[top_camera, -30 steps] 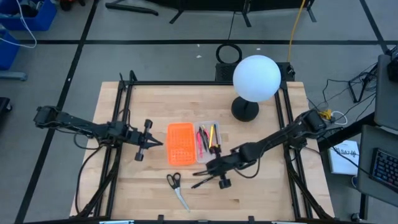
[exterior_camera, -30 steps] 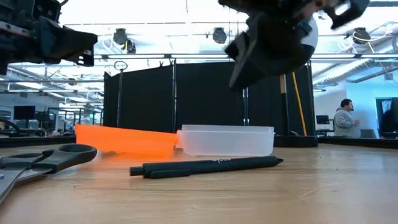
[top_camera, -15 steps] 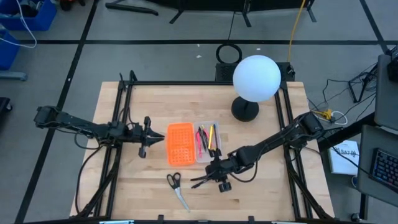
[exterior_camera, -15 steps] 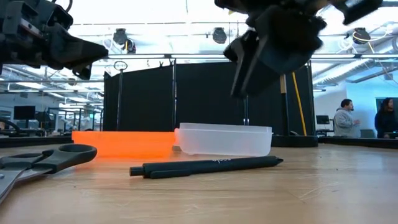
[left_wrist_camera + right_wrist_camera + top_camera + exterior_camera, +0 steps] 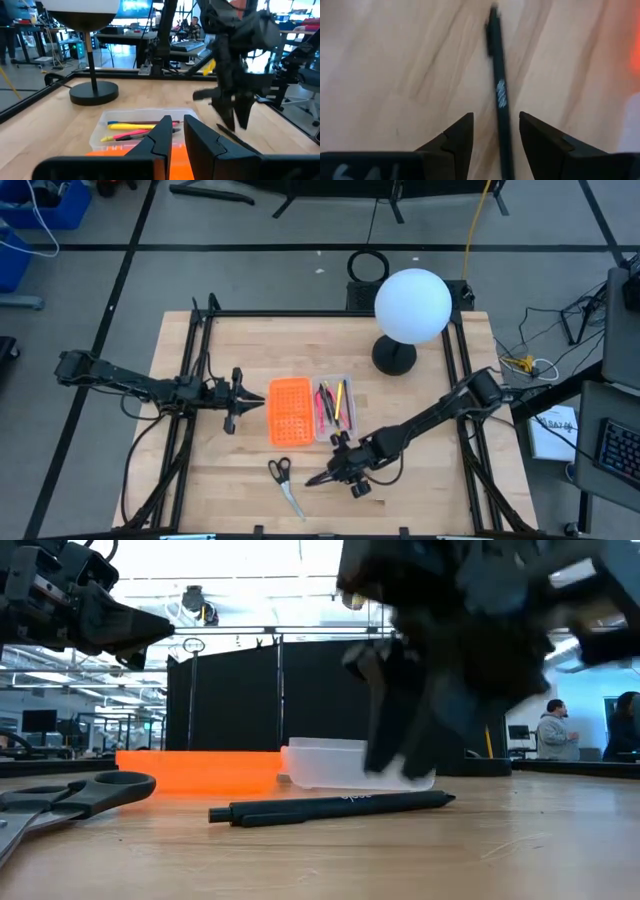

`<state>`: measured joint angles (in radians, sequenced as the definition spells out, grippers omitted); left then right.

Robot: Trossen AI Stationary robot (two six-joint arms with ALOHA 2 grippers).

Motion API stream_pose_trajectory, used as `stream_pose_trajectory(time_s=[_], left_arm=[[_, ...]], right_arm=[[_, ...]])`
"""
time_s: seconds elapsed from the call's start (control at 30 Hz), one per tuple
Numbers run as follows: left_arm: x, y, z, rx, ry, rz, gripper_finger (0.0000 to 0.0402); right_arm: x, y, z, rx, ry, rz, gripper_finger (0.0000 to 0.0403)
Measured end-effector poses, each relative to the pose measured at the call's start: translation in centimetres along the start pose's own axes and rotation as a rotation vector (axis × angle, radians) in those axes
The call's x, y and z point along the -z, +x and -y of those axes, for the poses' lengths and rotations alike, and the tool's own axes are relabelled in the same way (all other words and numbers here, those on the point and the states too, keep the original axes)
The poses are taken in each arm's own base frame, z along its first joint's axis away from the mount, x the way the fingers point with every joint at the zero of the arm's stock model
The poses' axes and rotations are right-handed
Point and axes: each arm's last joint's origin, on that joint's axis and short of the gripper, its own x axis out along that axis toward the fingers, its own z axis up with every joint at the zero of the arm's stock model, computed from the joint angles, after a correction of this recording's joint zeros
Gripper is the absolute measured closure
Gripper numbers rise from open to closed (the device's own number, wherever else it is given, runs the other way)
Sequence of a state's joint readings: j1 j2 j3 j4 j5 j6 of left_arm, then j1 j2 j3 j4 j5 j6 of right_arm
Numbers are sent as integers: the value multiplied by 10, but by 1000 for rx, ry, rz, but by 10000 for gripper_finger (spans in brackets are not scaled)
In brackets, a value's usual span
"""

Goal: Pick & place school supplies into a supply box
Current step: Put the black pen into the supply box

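A black pen lies flat on the wooden table, near the front. My right gripper is low over it, open, with one finger on either side of the pen and apart from it; it also shows in the high view. The supply box lies open: its orange half is flat on the table, and its translucent tray holds pink and yellow pens. My left gripper hovers at the orange half's left edge with a narrow gap between its fingers. The scissors lie near the front edge.
A white globe lamp stands on a black base at the table's far right. Black frame rails run along the left and right table edges. A person stands in the room beyond the table.
My right gripper has moved toward the table's near edge and down over the black pen, and it has opened. The orange half of the box, tilted up at one end a second ago, now lies flat. My left gripper has shifted slightly toward the box.
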<state>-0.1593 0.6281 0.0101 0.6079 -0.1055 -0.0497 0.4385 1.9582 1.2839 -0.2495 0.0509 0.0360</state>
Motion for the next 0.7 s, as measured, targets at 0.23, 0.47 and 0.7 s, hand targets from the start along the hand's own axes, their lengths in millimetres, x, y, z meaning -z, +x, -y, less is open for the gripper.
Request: stream_pose_trajectory(time_s=[0.23,0.47,0.7], left_arm=[[0,0,0,-1,6,0,344],[0,0,0,-1,29,-5,344],[0,0,0,-2,29,-4,344]], right_arm=[[11,19,6,2,-43,-77,250],[21,37,6,-19,-44,-122,260],[38,67,4,-112,29,-195,350]])
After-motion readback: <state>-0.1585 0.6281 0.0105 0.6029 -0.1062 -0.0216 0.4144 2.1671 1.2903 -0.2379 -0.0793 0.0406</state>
